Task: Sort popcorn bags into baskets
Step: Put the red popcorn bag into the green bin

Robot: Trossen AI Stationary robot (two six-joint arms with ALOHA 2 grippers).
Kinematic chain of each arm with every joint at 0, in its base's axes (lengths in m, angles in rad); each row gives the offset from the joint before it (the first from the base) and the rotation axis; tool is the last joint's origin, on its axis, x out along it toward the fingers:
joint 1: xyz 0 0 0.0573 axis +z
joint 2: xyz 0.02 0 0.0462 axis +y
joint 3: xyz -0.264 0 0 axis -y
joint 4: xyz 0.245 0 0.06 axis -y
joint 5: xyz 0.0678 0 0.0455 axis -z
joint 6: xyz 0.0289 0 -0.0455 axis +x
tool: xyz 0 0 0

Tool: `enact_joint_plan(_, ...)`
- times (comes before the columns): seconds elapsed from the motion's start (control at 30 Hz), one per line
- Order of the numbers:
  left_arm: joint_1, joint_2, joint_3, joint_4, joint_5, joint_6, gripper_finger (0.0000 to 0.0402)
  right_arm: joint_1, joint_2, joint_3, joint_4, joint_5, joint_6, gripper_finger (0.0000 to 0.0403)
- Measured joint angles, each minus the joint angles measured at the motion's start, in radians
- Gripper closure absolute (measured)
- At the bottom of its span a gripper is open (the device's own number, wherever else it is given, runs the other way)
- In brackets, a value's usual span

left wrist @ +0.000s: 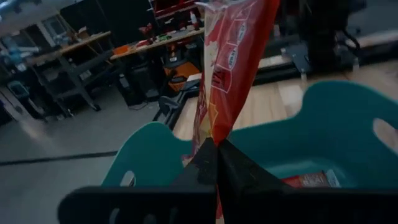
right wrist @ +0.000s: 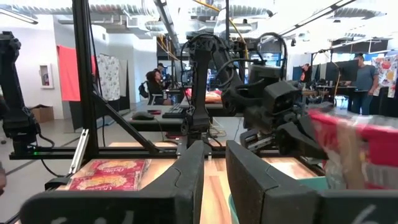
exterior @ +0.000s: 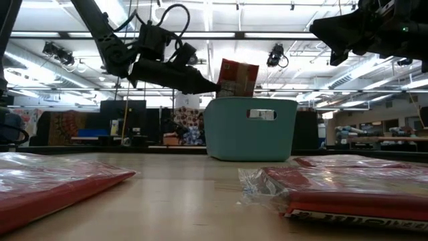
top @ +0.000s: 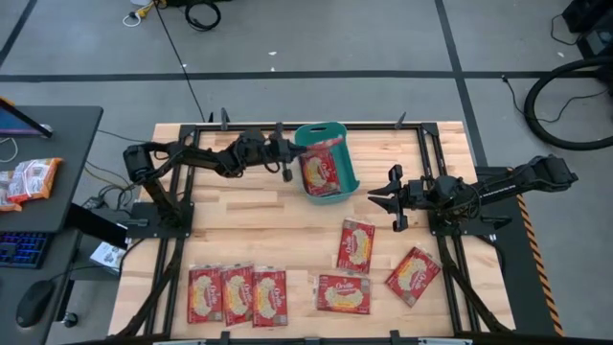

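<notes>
Your left gripper (left wrist: 216, 163) is clenched on the lower edge of a flat red popcorn bag with a yellow-cream centre (left wrist: 231, 59), its two dark fingers pressed together around the packet, which stands upright between them. In the high view, at upper centre of the frame, that left gripper (top: 287, 163) holds the bag (top: 322, 169) over the teal plastic tub with rounded corners (top: 348, 169), and in the low view the bag (exterior: 238, 79) pokes up above the tub's rim (exterior: 231, 127). A second red packet lies on the tub floor (left wrist: 308, 181). Your right gripper (top: 381, 195) hangs at centre right of the high view, just beside the tub, with its fingers released and spread apart, grasping nothing. Below it on the pale wooden table (top: 239, 230) lie loose popcorn bags: one (top: 355, 245) near the middle, one tilted (top: 413, 275) to the lower right, one (top: 343, 293) at lower centre, and three side by side (top: 237, 293) at lower left. An orange-and-white snack packet (top: 29, 181) sits on the dark desk (top: 72, 129) at the far left.
</notes>
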Motion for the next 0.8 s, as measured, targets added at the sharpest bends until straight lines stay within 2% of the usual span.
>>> enact_joint_plan(0.27,0.100,0.000,0.000,-0.002,0.121,-0.081,0.0401,0.000,0.000,0.000,0.005,0.000,0.000,0.0330)
enact_joint_plan(0.43,0.113,0.047,0.000,0.051,0.179,-0.143,0.0401,0.000,0.000,0.000,0.008,0.000,0.000,0.0330)
enact_joint_plan(0.8,0.112,0.149,0.000,0.219,0.180,-0.232,0.0401,0.000,0.000,0.000,0.007,-0.001,0.000,0.0330)
